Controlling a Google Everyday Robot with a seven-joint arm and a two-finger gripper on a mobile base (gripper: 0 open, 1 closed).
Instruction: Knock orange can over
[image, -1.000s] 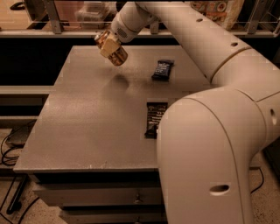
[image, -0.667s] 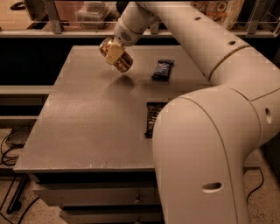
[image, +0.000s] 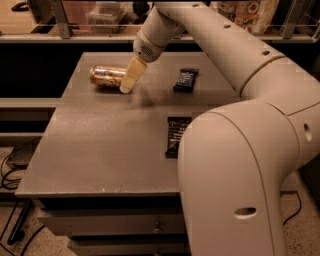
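Already down: orange can (image: 106, 76) on its side, upper left of the frame

Lying flat on the grey table (image: 100, 145), toward the far left part of the top, with its long axis running left to right and its shiny gold side facing up. Right at its right-hand end, the gripper (image: 127, 85): a pale wedge slanting down and to the left from the white wrist, tip low over the tabletop and overlapping the can's end in this view. Touching or just beside, hard to say. Fully open, though hard to tell from this angle. Reaching in from the right side of the frame, the thick white arm (image: 225, 45), filling the lower right. Right of the gripper, near the table's far edge, a dark snack-bar wrapper (image: 185, 80), lying flat and apart from the can. Closer to the camera, near centre frame, a second dark wrapper (image: 176, 135), partly hidden by the arm. Under the tabletop, drawer fronts (image: 110, 222). At lower left on the floor, dark cables (image: 12, 165).
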